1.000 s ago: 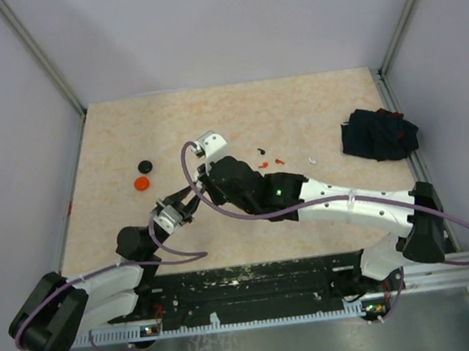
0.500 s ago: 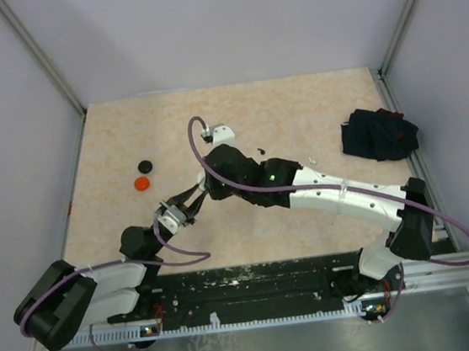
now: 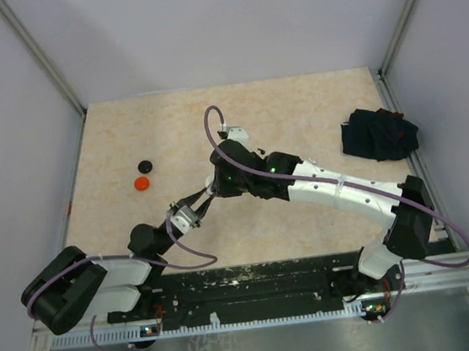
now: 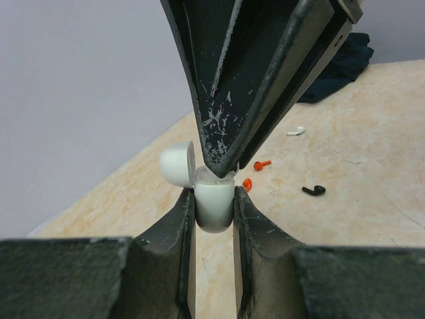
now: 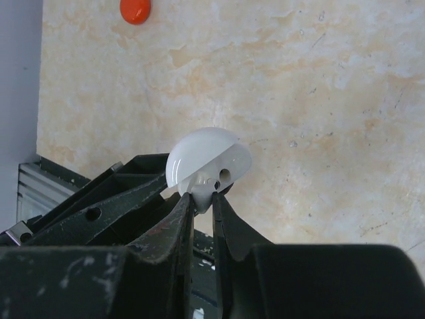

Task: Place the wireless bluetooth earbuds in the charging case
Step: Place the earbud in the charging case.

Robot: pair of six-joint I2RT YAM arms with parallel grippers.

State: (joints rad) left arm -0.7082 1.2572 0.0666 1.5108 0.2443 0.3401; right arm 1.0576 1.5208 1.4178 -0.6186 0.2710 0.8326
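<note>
Well, left claw (image 4: 214, 199) was clamped on the open white charging case (image 4: 176, 165); right claw (image 5: 202, 199) was pinched nearly together at its mouth; orange earbuds (image 4: 262, 163), a black earbud (image 4: 314, 190) and a white earbud (image 4: 296, 131) lay loose on the desk (image 4: 372, 199), so mostly undone.

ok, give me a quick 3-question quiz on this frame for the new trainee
1. Multiple choice: what is the left hand clamped on? A) white charging case B) red disc C) black disc
2. True or false: the case's lid is closed.
3. Short answer: in the left wrist view, what colour is the loose earbud lying nearest the dark cloth?

Key: 1 A; 2 false, the lid stands open; 3 white.
</note>
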